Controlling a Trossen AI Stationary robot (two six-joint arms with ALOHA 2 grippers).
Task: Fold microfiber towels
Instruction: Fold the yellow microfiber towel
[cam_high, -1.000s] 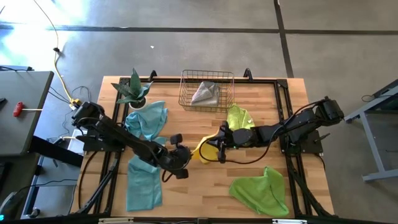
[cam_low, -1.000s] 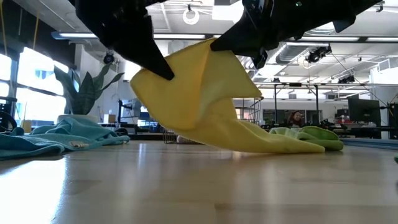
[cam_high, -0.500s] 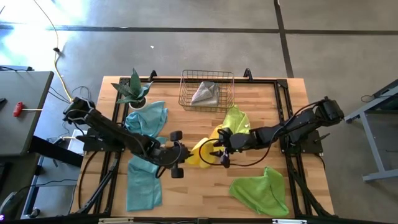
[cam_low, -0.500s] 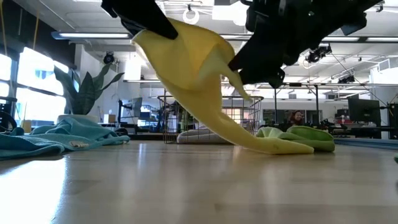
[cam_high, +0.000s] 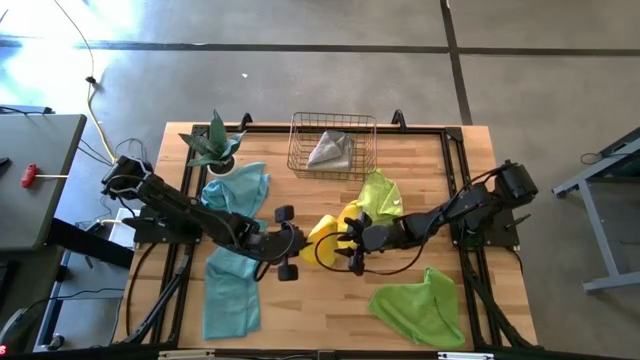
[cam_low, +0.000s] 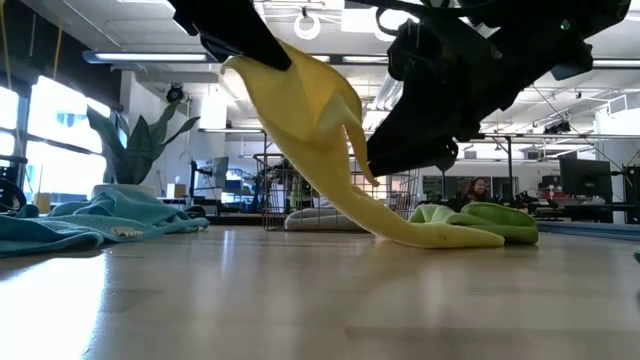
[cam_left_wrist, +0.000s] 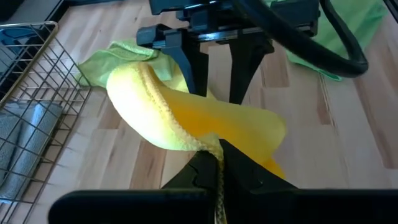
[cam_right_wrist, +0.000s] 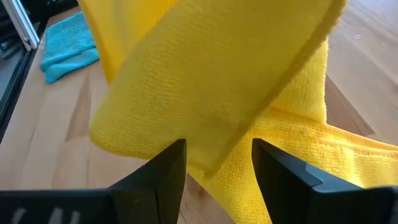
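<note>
Pinching soft yellow towel (cam_left_wrist: 186, 118), left end effector (cam_left_wrist: 214, 163), plush nap

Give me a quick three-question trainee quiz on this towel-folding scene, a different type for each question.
1. True or false: the left gripper is shut on the yellow towel.
2. Multiple choice: what lies in the wire basket? A. a teal towel B. a grey towel C. the potted plant
3. Fill in: the right gripper has its fingers ____, with the yellow towel hanging just ahead of them.

Key: 1. true. 2. B. 3. open.
</note>
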